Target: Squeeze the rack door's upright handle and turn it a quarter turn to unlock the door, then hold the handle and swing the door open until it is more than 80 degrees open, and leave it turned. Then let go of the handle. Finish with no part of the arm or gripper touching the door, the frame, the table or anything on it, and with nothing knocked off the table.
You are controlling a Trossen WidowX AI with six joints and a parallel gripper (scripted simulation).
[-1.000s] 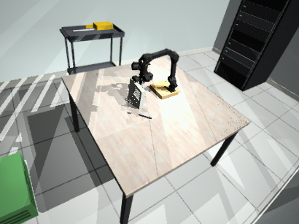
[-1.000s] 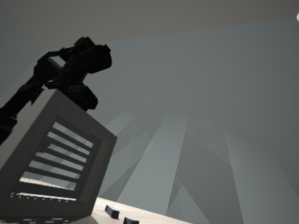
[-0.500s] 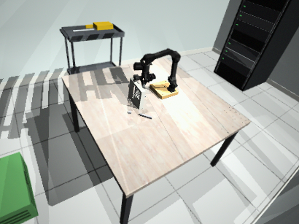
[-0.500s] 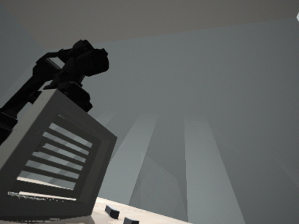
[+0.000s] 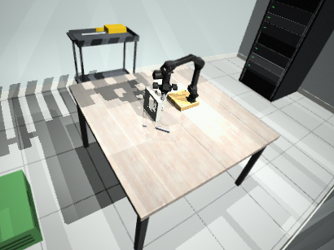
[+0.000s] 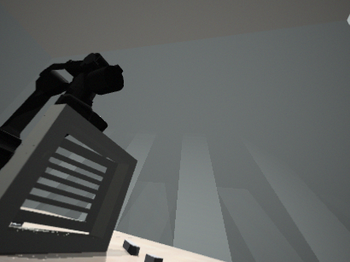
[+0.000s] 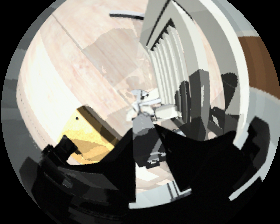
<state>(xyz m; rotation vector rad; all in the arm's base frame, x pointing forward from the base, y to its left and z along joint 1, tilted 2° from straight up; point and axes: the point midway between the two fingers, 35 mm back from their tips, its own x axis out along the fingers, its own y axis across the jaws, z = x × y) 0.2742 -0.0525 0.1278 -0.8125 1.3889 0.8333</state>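
Note:
The grey rack frame stands upright on the table. Its slatted door stands slightly ajar; wedge-shaped gaps show along its top and bottom in the exterior view. My gripper points down beside the frame and is shut on the door's grey upright handle. The handle shows between the black fingers in the wrist view. The fingers are hidden behind the frame in the exterior view. The handle's exact turn is hard to make out.
The arm stands on a yellow board, close to the frame. A thin dark bar and a small dark block lie on the table near the frame. A cart with a yellow box stands behind the table.

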